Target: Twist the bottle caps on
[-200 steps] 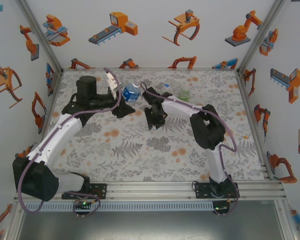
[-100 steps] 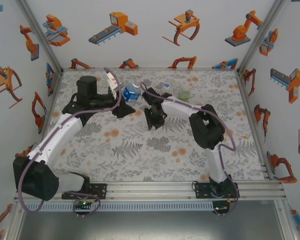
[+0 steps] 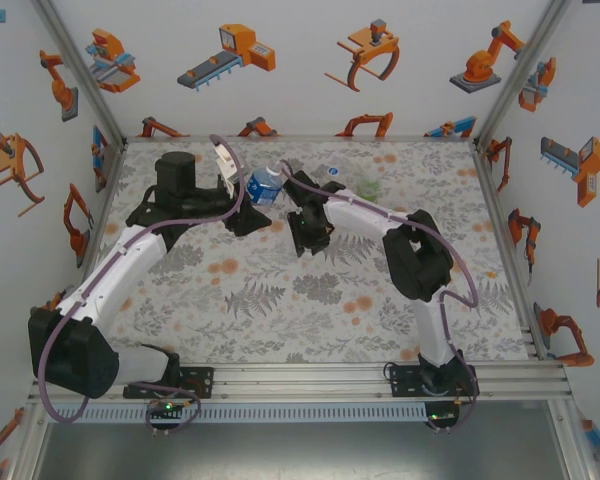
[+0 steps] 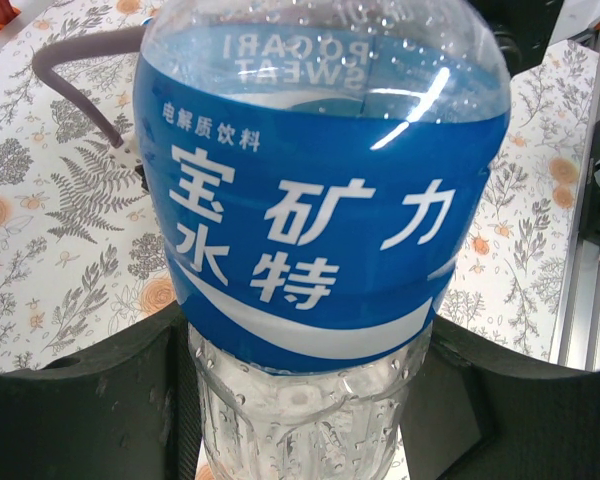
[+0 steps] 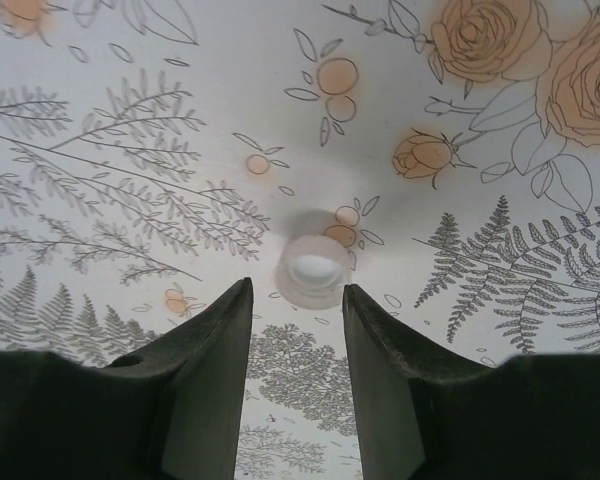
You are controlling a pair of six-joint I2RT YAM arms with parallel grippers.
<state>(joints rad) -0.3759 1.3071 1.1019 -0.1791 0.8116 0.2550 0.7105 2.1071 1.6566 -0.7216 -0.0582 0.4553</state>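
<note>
Ferns and roses are printed across the table (image 3: 280,300), and both arms reach from its near edge toward the far half. Nearest, around the table's middle, the right gripper (image 5: 297,295) points down at the surface with its jaws parted and nothing between them. A white bottle cap (image 5: 312,268) lies flat on the print just beyond the fingertips, in line with the gap and touching neither finger. Further back and to the left, the left gripper (image 4: 300,400) is clamped on the lower body of the blue-labelled bottle (image 4: 320,230), one dark finger on each side beneath the label. Whether its neck carries a cap I cannot tell. Farthest, to the right of it, a small round blue-and-white thing and a green-tinted bottle (image 3: 368,188) sit near each other on the table.
</note>
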